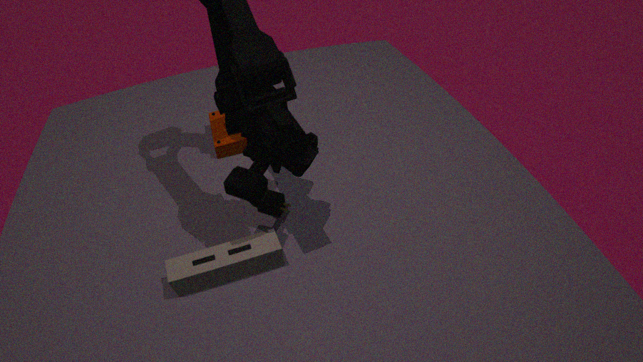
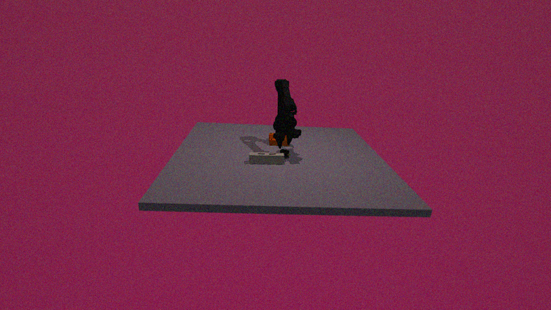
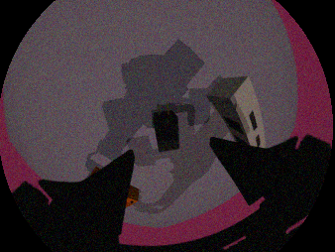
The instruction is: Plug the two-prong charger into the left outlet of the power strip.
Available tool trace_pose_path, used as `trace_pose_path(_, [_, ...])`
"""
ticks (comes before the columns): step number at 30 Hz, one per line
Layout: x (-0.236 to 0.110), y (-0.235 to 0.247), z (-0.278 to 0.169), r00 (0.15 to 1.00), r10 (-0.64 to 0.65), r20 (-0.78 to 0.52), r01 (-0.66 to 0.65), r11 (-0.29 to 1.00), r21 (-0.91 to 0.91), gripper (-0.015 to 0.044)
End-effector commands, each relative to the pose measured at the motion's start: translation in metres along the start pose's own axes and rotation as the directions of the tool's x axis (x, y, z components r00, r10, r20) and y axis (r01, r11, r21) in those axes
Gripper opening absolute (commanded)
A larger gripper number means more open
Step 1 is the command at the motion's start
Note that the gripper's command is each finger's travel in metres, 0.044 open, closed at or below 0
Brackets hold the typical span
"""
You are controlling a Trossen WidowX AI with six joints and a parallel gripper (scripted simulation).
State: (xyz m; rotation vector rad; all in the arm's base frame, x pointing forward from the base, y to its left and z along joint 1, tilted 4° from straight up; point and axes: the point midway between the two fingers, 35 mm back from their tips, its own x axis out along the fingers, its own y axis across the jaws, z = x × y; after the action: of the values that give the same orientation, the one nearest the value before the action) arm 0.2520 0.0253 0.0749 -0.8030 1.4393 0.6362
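Observation:
The black two-prong charger lies on the grey table, just behind the right end of the white power strip. The strip lies flat with its two dark outlet slots facing up; the left outlet is uncovered. My gripper is open and hangs directly above the charger. In the wrist view the charger shows between the two dark fingertips, apart from both. The charger's prongs point to the right in the top view.
The arm's orange base stands behind the charger. The grey table is a square slab with magenta surroundings on all sides. The arm casts shadows around the strip.

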Motion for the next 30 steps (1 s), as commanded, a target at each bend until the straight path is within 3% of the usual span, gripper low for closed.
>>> trace_pose_path(1, [0.007, 0.002, 0.000, 1.000, 0.009, -0.001, -0.009, 1.000, -0.007, 0.0440])
trace_pose_path(30, [0.050, 0.003, 0.004, 1.000, 0.010, -0.002, -0.010, 1.000, -0.007, 0.0440])
